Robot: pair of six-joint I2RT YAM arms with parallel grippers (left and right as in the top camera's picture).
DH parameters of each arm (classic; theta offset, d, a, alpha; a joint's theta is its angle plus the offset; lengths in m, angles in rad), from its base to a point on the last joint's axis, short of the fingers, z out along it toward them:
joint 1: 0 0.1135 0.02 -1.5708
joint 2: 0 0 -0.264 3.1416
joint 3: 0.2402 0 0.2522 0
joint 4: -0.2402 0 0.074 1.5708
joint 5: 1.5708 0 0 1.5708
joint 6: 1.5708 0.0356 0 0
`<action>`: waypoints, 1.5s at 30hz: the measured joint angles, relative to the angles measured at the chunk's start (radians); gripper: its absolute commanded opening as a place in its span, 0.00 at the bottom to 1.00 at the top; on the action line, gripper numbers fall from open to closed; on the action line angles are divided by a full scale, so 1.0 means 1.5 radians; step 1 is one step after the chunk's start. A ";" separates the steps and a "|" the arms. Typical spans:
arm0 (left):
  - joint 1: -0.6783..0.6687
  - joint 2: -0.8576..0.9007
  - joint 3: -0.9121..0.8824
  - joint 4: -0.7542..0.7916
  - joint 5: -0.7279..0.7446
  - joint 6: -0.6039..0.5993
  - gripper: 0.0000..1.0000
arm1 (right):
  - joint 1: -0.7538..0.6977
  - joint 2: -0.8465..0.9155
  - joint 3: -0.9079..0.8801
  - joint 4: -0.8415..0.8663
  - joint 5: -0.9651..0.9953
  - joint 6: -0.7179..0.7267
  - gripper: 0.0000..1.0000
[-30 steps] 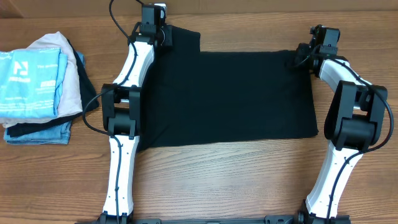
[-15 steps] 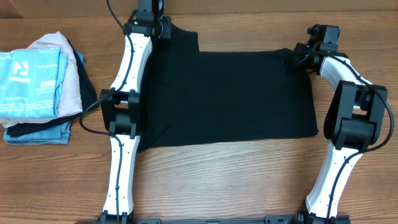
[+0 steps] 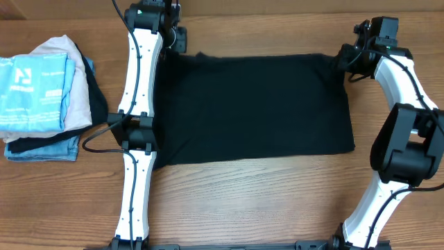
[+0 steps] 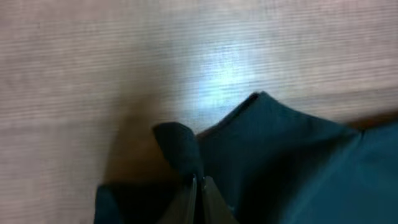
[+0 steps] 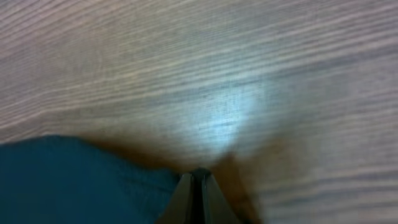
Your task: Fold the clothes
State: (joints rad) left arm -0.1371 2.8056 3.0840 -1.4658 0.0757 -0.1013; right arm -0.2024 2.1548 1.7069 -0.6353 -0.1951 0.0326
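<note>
A black garment (image 3: 253, 107) lies spread on the wooden table between my two arms. My left gripper (image 3: 173, 33) is at its far left corner and is shut on the fabric, which hangs lifted above the table in the left wrist view (image 4: 199, 180). My right gripper (image 3: 349, 59) is at the far right corner and is shut on the cloth edge, as the right wrist view (image 5: 200, 175) shows. The dark cloth (image 5: 81, 180) fills the lower left of that view.
A stack of folded clothes (image 3: 41, 97) sits at the left edge of the table, light blue and pink on top, dark and denim beneath. Bare wood (image 3: 263, 201) lies in front of the garment.
Both grippers have moved up from the table, lifting the garment's far edge. The left sleeve patch that lay flat is now gathered under the left gripper.
</note>
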 measured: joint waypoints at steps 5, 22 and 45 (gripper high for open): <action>0.000 0.000 0.021 -0.083 0.002 -0.008 0.04 | -0.040 -0.044 0.000 -0.065 -0.065 -0.005 0.04; -0.020 -0.163 -0.098 -0.146 0.057 -0.073 0.04 | -0.067 -0.091 0.000 -0.238 -0.092 -0.039 0.04; -0.031 -0.388 -0.794 -0.116 -0.021 -0.090 0.04 | -0.079 -0.126 0.000 -0.527 0.063 0.036 0.04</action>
State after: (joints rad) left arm -0.1829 2.2238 1.8923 -1.6402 0.0444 -0.2367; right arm -0.3210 1.9659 1.7073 -1.4258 -0.1013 0.0864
